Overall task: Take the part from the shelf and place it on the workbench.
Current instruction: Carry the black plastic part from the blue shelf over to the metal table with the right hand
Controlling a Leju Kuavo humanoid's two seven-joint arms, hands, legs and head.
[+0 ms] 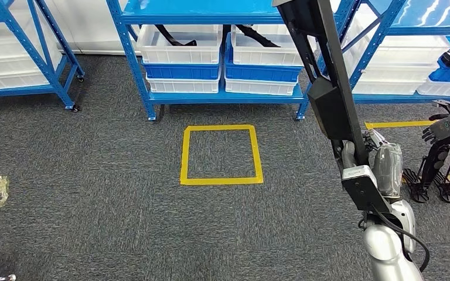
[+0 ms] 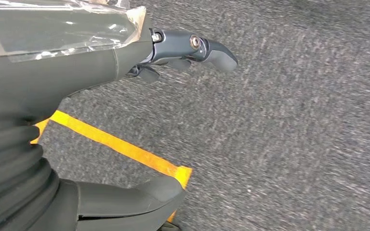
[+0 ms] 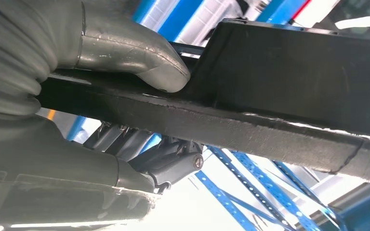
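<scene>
Gripping the long black part (image 1: 322, 76), the right hand (image 1: 381, 170) holds it upright beside the blue shelf (image 1: 211, 96) — left hand (image 2: 192, 48) empty, fingers apart.

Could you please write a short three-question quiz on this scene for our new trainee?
1. True or false: the right robot hand holds the long black part.
2. Multiple choice: the yellow tape square on the carpet lies (A) in front of the blue shelf, (B) inside a white bin, (C) on a workbench.
3. Fill in: the left robot hand, seen in the left wrist view, hangs over grey ____ and holds nothing.

Key: 1 true; 2 A; 3 carpet.
</scene>
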